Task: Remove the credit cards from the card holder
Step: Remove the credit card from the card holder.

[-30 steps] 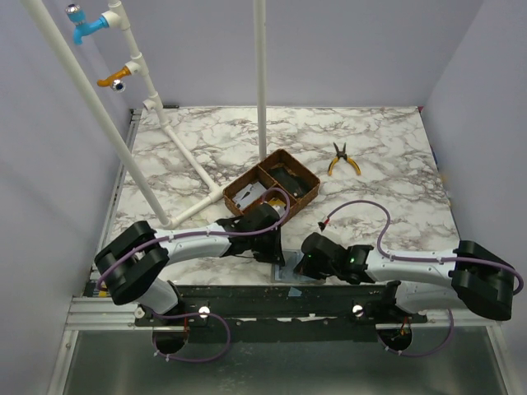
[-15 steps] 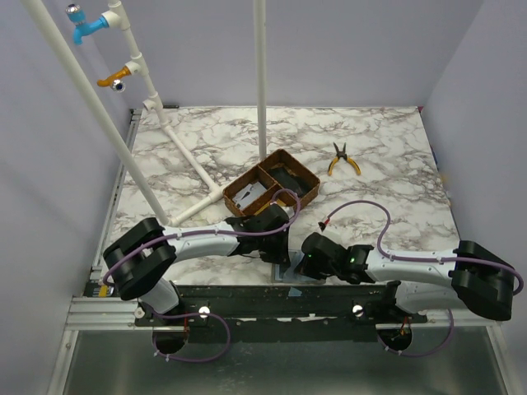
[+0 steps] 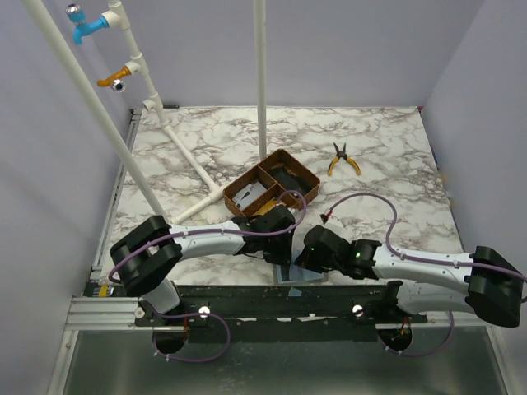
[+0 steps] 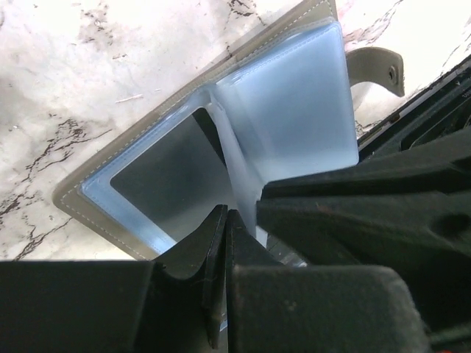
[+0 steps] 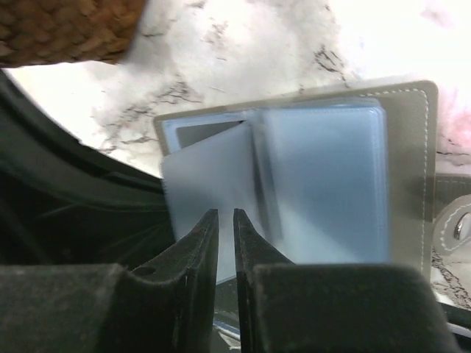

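The card holder (image 4: pixel 110 158) lies open at the table's near edge, grey outside, pale blue-grey inside; it also shows in the right wrist view (image 5: pixel 408 169) and partly under both grippers from above (image 3: pixel 290 277). One pale leaf (image 4: pixel 237 173) stands up from its spine, and I cannot tell whether it is a credit card or a sleeve. My left gripper (image 4: pixel 225 215) is shut at that leaf's lower edge. My right gripper (image 5: pixel 221 215) hovers over the same leaf (image 5: pixel 210 176) with its jaws a narrow gap apart, holding nothing. From above, the left gripper (image 3: pixel 284 249) and the right gripper (image 3: pixel 301 257) nearly touch.
The brown wooden tray (image 3: pixel 310 178) stands just behind the grippers. Yellow-handled pliers (image 3: pixel 343 159) lie at the back right. White pipes (image 3: pixel 185 160) cross the left side and a white pole (image 3: pixel 261 82) rises at the centre. The holder's strap with its snap (image 4: pixel 379 70) sticks out.
Over the holder, the left arm reached slightly further right and the right gripper rose a little. The leaf is blurred in the right wrist view.
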{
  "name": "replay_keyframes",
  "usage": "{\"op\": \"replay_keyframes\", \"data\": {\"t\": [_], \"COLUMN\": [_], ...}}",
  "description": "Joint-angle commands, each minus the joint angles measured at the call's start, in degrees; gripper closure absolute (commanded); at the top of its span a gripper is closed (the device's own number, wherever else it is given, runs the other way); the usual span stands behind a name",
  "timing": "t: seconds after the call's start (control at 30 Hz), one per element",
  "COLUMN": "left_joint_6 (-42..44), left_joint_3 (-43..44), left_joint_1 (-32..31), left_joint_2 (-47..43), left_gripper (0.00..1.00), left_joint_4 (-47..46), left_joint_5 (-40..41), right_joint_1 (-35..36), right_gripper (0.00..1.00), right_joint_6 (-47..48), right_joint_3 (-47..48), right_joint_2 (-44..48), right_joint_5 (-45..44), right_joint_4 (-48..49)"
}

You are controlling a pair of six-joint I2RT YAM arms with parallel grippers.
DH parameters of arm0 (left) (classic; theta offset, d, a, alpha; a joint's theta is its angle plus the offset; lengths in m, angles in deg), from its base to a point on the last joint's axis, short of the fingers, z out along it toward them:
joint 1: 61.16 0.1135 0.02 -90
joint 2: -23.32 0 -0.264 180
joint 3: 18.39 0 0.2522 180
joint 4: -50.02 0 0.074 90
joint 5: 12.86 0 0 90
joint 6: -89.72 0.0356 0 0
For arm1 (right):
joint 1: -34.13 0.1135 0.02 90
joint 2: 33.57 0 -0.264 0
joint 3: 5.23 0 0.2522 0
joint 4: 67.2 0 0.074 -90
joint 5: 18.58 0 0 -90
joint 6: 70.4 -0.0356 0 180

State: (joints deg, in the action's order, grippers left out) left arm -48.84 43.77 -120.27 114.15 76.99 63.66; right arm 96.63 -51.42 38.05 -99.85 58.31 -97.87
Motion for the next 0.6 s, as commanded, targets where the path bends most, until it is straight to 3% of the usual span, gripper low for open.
{"op": "replay_keyframes", "data": {"t": [0.0,0.57], "left_joint_6": [1.1,2.45], "left_joint_3": [2.21,8.72], "left_joint_1": [-0.81,-2.45], "left_joint_2": [1.04,6.19], "left_gripper": [0.95,0.95], "left_joint_4": [0.94,2.1], "left_joint_5": [1.43,0.37], "right_joint_1": [-0.31,-0.36], "right_gripper": [0.8,0.59], "right_joint_6": [1.26,-1.11], "right_joint_3": [3.04,7.1], "right_joint_2": [2.82,11.9], "right_joint_5": [-3.35,-11.9], "right_joint_4": [-4.75,-21.63]}}
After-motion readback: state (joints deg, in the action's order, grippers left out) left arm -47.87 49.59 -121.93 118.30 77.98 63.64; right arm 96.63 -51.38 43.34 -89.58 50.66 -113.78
